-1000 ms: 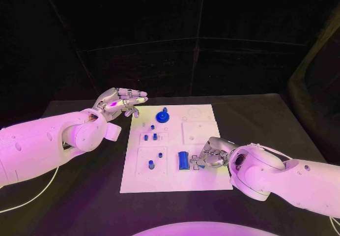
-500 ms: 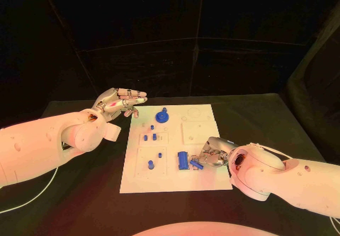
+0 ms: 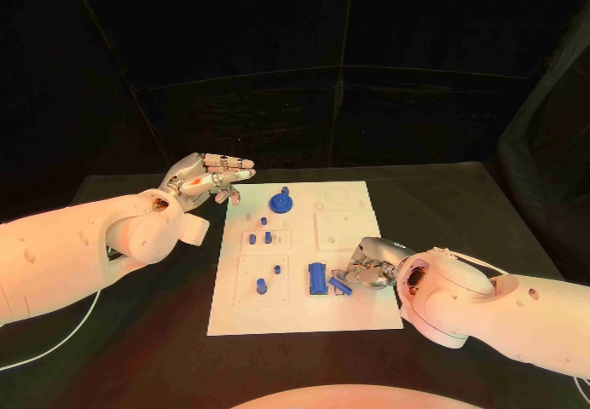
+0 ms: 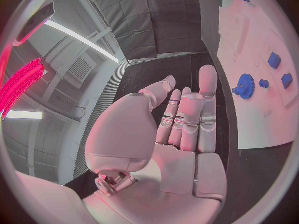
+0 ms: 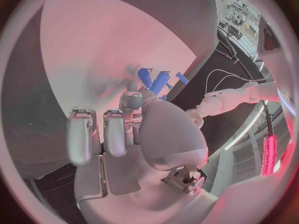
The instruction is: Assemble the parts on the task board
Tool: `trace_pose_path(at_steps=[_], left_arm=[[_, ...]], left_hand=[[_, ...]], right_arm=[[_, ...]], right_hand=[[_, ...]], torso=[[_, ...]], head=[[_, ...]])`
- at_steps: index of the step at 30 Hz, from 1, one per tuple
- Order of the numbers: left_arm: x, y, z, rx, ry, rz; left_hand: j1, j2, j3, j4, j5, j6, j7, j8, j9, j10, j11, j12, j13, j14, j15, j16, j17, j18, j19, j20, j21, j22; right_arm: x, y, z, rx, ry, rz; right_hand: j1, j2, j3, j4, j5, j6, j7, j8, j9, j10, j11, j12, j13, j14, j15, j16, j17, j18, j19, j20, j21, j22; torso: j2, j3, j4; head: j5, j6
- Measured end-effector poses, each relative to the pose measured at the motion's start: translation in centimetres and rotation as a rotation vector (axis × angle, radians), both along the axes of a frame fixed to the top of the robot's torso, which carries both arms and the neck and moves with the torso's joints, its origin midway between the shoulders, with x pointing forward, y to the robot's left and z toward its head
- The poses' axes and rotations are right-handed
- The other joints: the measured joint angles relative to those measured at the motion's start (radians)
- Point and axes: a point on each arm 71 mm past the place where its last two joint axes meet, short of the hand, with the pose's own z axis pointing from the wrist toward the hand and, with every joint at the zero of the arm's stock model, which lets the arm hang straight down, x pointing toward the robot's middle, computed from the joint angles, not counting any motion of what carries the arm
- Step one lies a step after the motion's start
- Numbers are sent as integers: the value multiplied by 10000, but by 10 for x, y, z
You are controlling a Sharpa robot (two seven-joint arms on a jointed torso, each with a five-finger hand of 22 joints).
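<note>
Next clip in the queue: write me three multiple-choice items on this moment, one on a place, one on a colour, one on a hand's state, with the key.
1. Where is the right hand?
A. Over the near right part of the task board, at the long blue part
B. Off the table's far left corner
C. Over the gear

2. What colour is the gear at the board's far end?
A. Grey
B. Blue
C. White

3. How is the left hand?
A. Holding the gear
B. Pressing on the board
C. Raised beside the board's far left corner, holding nothing

Key: 1 A, the head view shows its fingers at a small blue piece beside the long part; 2 B, blue in the head and left wrist views; 3 C, its palm is bare in the left wrist view.
</note>
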Motion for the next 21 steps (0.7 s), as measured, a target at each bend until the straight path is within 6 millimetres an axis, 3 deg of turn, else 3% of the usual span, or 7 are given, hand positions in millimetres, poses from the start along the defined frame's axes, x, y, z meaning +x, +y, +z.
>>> trace_pose_path(at_steps=[4, 8, 9, 12, 14, 21], left_arm=[[0, 0, 0, 1, 4, -4], [0, 0, 0, 2, 8, -8], [0, 0, 0, 2, 9, -9], [0, 0, 0, 4, 11, -8], [0, 0, 0, 5, 13, -7], [1, 0, 0, 9, 17, -10]], left_hand=[[0, 0, 0, 0, 0, 0, 0, 0, 0, -36, -37, 0, 0, 0, 0, 0, -10, 0, 0, 0, 0, -9], [0, 0, 0, 0, 0, 0, 0, 0, 0, -36, -37, 0, 1, 0, 0, 0, -10, 0, 0, 0, 0, -8], [0, 0, 0, 0, 0, 0, 0, 0, 0, -36, -36, 0, 1, 0, 0, 0, -11, 0, 0, 0, 0, -8], [0, 0, 0, 0, 0, 0, 0, 0, 0, -36, -36, 0, 1, 0, 0, 0, -11, 0, 0, 0, 0, -8], [0, 0, 0, 0, 0, 0, 0, 0, 0, -36, -37, 0, 1, 0, 0, 0, -10, 0, 0, 0, 0, -8], [0, 0, 1, 0, 0, 0, 0, 0, 0, -36, -37, 0, 2, 0, 0, 0, -10, 0, 0, 0, 0, -7]], right_arm=[[0, -1, 1, 7, -79, -17], [-1, -1, 2, 50, -194, -46], [-1, -1, 3, 69, -223, -49], [-2, -2, 4, 147, -307, -41], [-3, -2, 5, 195, -346, 11], [-5, 0, 6, 203, -375, 381]], right_hand=[[-610, 20, -80, 484, 300, 0, 0, 0, 18, 0, 0, -45, -8, 0, 0, 0, 0, -1, 0, 0, 0, 0], [-820, -122, -124, 546, 697, 0, 0, 0, 30, 0, 0, -88, 4, 0, 0, 0, -1, -1, 0, 1, 0, 0], [-923, -230, -221, 562, 697, 0, 0, 0, 30, 0, 0, -150, -2, 0, 0, 0, -1, 0, 0, 1, 0, 0], [-1181, -930, -735, 563, 957, -77, 77, -39, 29, -20, 19, -399, -132, 0, 0, -118, -1, -1, 0, 1, 0, 0], [-1218, -1240, -998, 522, 833, -157, 156, -88, 30, -112, 112, -594, -234, -6, 7, -214, -2, -1, 0, 1, -14, 0], [-789, -1666, -1406, 254, 295, -496, 307, -293, 3, -419, 235, -1217, -569, -37, 113, -555, -2, -1, -9, 66, -227, 0]], torso=[[0, 1, 0], [0, 5, 0], [0, 7, 0], [0, 11, 0], [0, 11, 0], [0, 8, -6]], head=[[0, 18], [5, 28], [5, 33], [5, 36], [6, 42], [6, 36]])
